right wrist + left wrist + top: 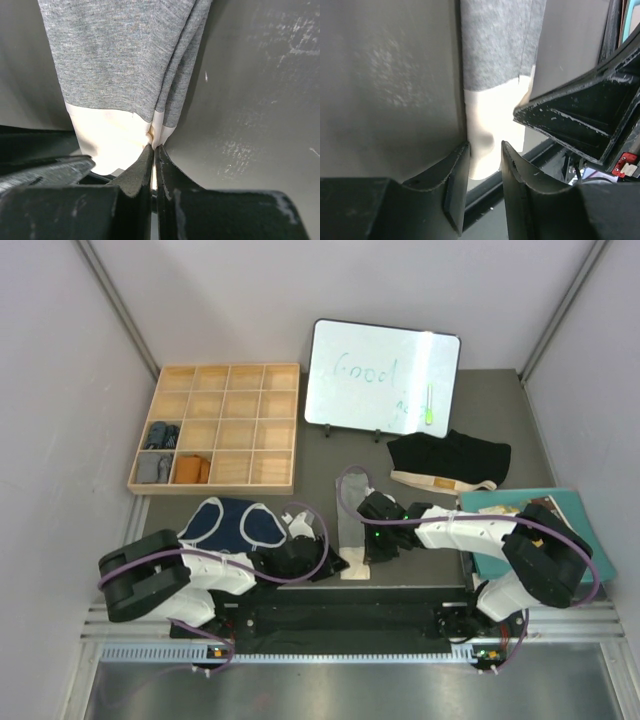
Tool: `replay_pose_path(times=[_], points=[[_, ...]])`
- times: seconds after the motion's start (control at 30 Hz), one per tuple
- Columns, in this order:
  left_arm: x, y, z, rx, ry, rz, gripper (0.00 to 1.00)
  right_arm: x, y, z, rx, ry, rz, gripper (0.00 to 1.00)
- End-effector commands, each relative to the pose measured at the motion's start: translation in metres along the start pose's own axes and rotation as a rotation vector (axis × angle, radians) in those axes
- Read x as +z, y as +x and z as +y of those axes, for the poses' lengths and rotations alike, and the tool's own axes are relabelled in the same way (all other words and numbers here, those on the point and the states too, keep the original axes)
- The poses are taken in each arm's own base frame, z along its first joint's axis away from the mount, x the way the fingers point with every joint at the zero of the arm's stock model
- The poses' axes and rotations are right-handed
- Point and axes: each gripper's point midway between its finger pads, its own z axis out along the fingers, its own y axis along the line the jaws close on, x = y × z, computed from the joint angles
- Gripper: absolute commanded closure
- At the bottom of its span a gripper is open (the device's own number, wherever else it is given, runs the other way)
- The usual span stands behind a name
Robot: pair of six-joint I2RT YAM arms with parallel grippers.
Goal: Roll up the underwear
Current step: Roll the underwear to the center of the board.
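Note:
The grey underwear (351, 520) lies folded into a narrow strip at the table's middle, its cream waistband (355, 568) at the near end. My right gripper (367, 556) is shut on the waistband's right corner (159, 131), pinching the folded layers of the grey cloth (120, 55). My left gripper (336, 564) is open, its jaws either side of the waistband's near left edge (487, 120) without closing on it. The navy underwear (232, 523) lies flat at the left. The black underwear (448, 460) lies at the back right.
A wooden compartment tray (232, 375) holding a few rolled items stands at the back left. A whiteboard (382, 377) leans at the back. A teal book (578, 515) lies at the right. The table's near edge runs just in front of the waistband.

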Motion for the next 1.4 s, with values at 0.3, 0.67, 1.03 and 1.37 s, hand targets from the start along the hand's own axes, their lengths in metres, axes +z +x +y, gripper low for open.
replay_pose_path(times=[0.3, 0.67, 1.03, 1.37], points=[[0.004, 0.03, 0.064, 0.032, -0.253, 0.065, 0.94, 0.008, 0.007, 0.008, -0.011, -0.051, 0.011, 1.0], [-0.009, 0.019, 0.008, 0.095, -0.126, 0.102, 1.0, -0.017, 0.003, 0.013, -0.079, -0.089, -0.011, 0.61], [-0.018, -0.007, -0.023, 0.024, 0.009, 0.321, 1.0, -0.075, -0.027, 0.032, -0.43, -0.207, -0.356, 0.37], [-0.019, -0.013, -0.029, -0.099, 0.046, 0.488, 1.0, -0.066, -0.007, 0.076, -0.681, -0.176, -0.576, 0.34]])
